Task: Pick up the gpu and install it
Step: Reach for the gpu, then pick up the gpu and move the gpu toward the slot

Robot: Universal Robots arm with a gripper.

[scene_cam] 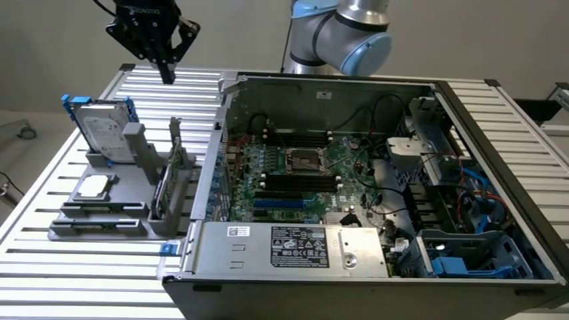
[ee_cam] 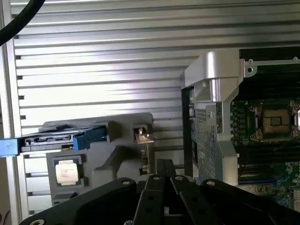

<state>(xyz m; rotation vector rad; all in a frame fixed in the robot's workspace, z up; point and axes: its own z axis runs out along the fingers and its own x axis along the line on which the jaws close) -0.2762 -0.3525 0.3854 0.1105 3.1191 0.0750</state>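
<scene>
The gpu (scene_cam: 178, 165) stands on edge in a slot of the grey holder (scene_cam: 98, 223) on the slatted table, its silver end bracket pointing up, just outside the wall of the open computer case (scene_cam: 294, 257). In the wrist view I see the gpu (ee_cam: 143, 137) from above as a thin edge with its bracket. My gripper (scene_cam: 167, 75) hangs high above the holder, roughly over the card's bracket end. The gripper (ee_cam: 165, 165) is shut, with nothing between its fingers.
A silver hard drive with blue rails (scene_cam: 102, 130) stands in the holder's far end and a small square chip (scene_cam: 95, 187) lies flat on it. The motherboard (scene_cam: 302, 173) lies exposed inside the case, with a power supply (scene_cam: 298, 247) at the near edge.
</scene>
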